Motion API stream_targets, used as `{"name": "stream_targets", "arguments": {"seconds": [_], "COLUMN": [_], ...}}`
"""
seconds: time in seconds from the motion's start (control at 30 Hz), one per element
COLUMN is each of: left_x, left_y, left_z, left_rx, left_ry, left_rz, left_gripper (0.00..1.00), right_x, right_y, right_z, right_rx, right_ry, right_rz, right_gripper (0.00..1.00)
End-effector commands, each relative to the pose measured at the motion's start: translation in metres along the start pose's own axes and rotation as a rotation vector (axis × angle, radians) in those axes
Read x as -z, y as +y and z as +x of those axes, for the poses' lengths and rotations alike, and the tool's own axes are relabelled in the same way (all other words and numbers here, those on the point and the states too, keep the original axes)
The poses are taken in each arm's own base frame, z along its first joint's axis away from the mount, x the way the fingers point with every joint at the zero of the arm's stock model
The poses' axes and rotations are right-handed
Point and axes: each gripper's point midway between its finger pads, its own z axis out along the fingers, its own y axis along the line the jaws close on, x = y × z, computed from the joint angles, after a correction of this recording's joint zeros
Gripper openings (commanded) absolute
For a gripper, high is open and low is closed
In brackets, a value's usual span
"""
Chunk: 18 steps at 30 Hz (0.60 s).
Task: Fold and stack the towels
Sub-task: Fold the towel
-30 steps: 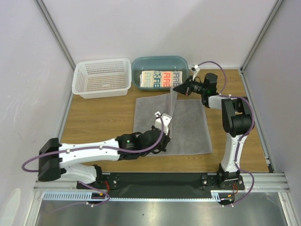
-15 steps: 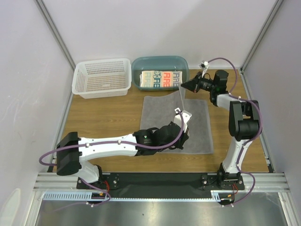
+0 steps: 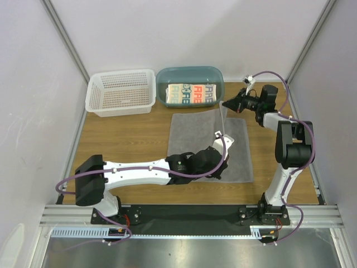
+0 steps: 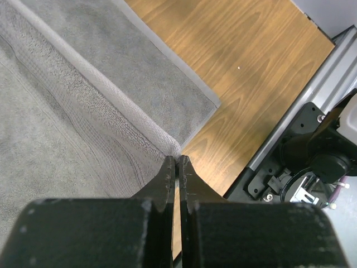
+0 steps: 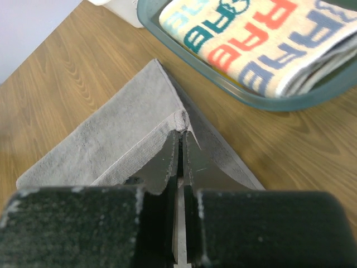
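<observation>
Where the left arm crosses it in the top view, the near edge of the grey towel (image 3: 189, 128) is hidden; on the table (image 3: 122, 139), it has one side lifted, carried farther right than a second ago (both arms shifted too). Left wrist: the left gripper (image 4: 177, 162) pinches one corner. Right wrist: the right gripper (image 5: 181, 134) pinches another, near the teal tub (image 5: 223, 84).

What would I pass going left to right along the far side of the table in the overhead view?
White lattice basket → teal tub, with the printed towel folded inside → the right arm's fingers, pinching a lifted corner of the grey towel.
</observation>
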Motion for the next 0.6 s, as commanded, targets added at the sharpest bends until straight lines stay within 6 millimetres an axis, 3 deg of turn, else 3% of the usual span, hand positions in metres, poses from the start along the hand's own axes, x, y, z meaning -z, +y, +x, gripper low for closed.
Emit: {"name": "stream_targets", "arguments": {"seconds": [0.0,0.17,0.37,0.57], "left_x": [0.001,0.003,0.006,0.002], "left_y": [-0.029,-0.033,-0.045,-0.054], "left_z": [-0.025,-0.034,-0.045,-0.04], "left_rx": [0.001,-0.006,-0.02,-0.041], "left_ry": [-0.055,-0.077,-0.105,-0.1], "left_rz": [0.099,0.112,0.142,0.16], "left_gripper": [0.0,0.0,0.0,0.0], "right_x": [0.01,0.015,0.021,0.03], "right_y": [-0.002,0.006,0.002,0.0], "right_z": [-0.02,-0.034,-0.04,-0.039], "right_rx": [0.083,0.129,0.125,0.136], "right_ry": [-0.035,-0.049,-0.057,-0.06], "right_rz": [0.016,0.024,0.033,0.056], "right_gripper": [0.0,0.0,0.0,0.0]}}
